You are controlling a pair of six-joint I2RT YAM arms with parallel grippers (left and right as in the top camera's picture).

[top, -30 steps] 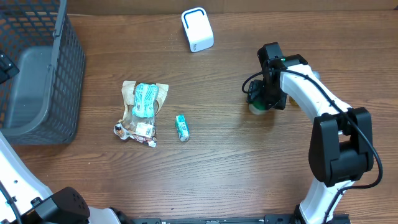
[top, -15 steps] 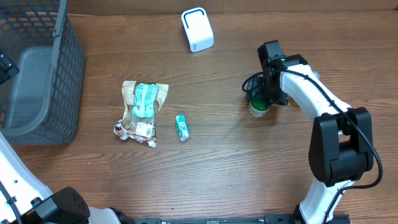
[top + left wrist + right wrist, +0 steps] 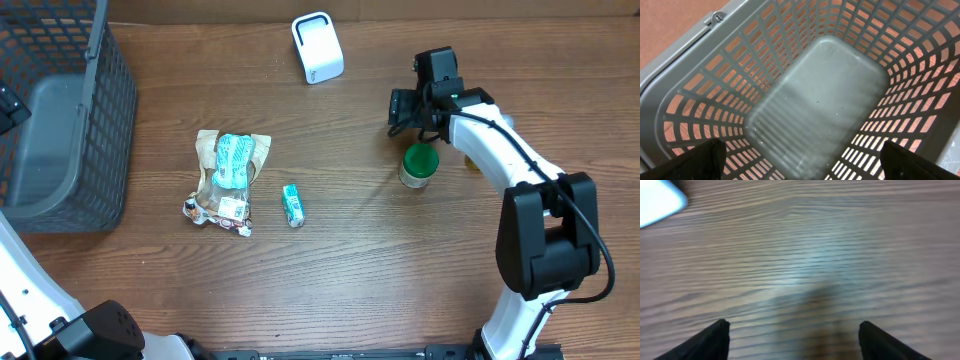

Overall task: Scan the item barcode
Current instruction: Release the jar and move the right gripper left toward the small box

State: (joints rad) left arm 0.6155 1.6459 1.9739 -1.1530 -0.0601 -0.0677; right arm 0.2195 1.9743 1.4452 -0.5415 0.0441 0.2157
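A small jar with a green lid (image 3: 419, 165) stands on the wooden table, free of any grip. My right gripper (image 3: 402, 106) hovers just beyond it toward the white scanner (image 3: 317, 47), open and empty. In the right wrist view its gripper (image 3: 795, 336) frames bare wood, with the scanner (image 3: 657, 200) in the top-left corner. A crumpled snack bag (image 3: 228, 180) and a small green packet (image 3: 292, 205) lie mid-table. My left gripper (image 3: 802, 162) hangs open over the grey basket (image 3: 805, 100). No barcode is visible on any item.
The grey mesh basket (image 3: 60, 120) fills the far left of the table. The right arm's base (image 3: 545, 270) stands at the right front. Bare wood lies between the packet and the jar.
My right gripper has let go of the green-lidded jar and moved up and away toward the scanner. The jar stays standing where it was. The left arm is still.
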